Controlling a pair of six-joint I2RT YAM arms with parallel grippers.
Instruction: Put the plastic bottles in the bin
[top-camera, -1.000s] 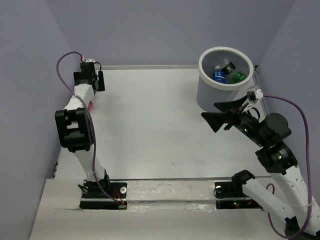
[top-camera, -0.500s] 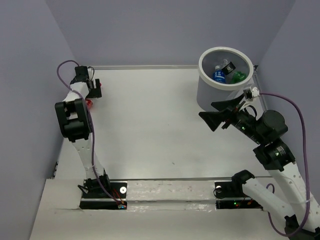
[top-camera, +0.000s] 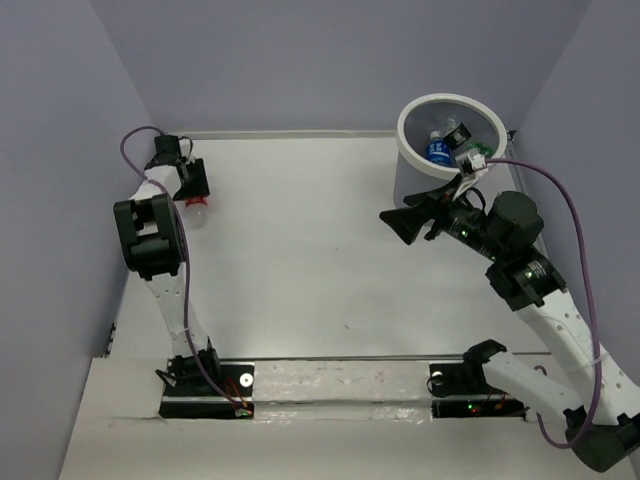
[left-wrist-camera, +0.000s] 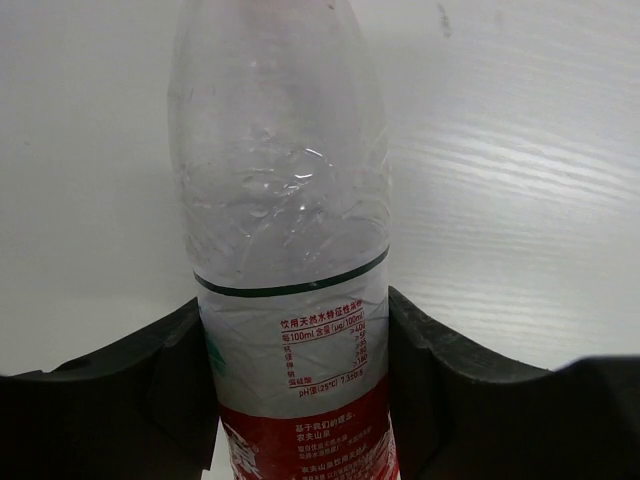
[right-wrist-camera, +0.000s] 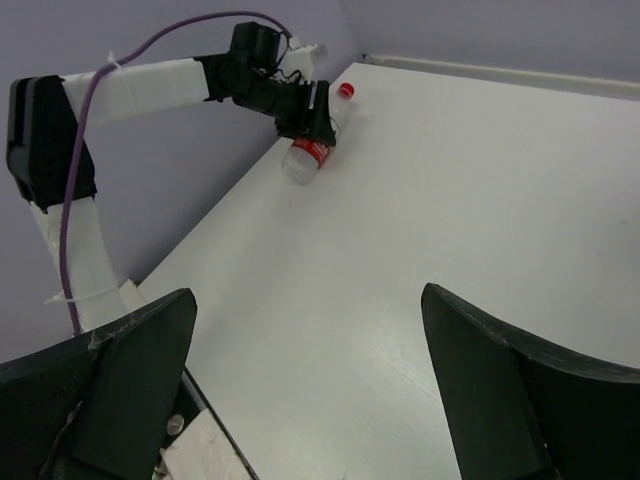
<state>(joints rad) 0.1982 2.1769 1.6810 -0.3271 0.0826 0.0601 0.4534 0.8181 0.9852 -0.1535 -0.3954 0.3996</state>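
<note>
**Last visible bottle gripped at the far left of the table; bin partly filled**

In the overhead view, the bin (top-camera: 408, 118), a round grey bucket with a thick white rim, is seen at the upper right of the frame. Inside it, at least two plastic bottles are made out: a blue-labelled bottle (top-camera: 436, 152) and a green bottle (top-camera: 481, 151). Whether more lie beneath them cannot be told.

At the upper left of the same view, the left gripper (top-camera: 190, 183) is lowered onto the white table (top-camera: 300, 260), close to the left wall. In the left wrist view, its two black fingers (left-wrist-camera: 150, 390) are pressed against the sides of a clear bottle with a red label (left-wrist-camera: 290, 230), which is pinched at the labelled part. The bottle lies on its side on the table, with its red cap (right-wrist-camera: 346, 90) pointing toward the back edge. It is well apart from the bin, across the width of the table.

The right gripper (top-camera: 398, 225) is held above the table just beside the bin, at the centre right of the overhead view. Its jaws are spread wide and nothing is held between them.

Outside the bin, only this one bottle is seen. The task is therefore judged to be near its end: the gripped bottle is not yet lifted, and it remains to be carried across to the upper right and dropped into the bin.
</note>
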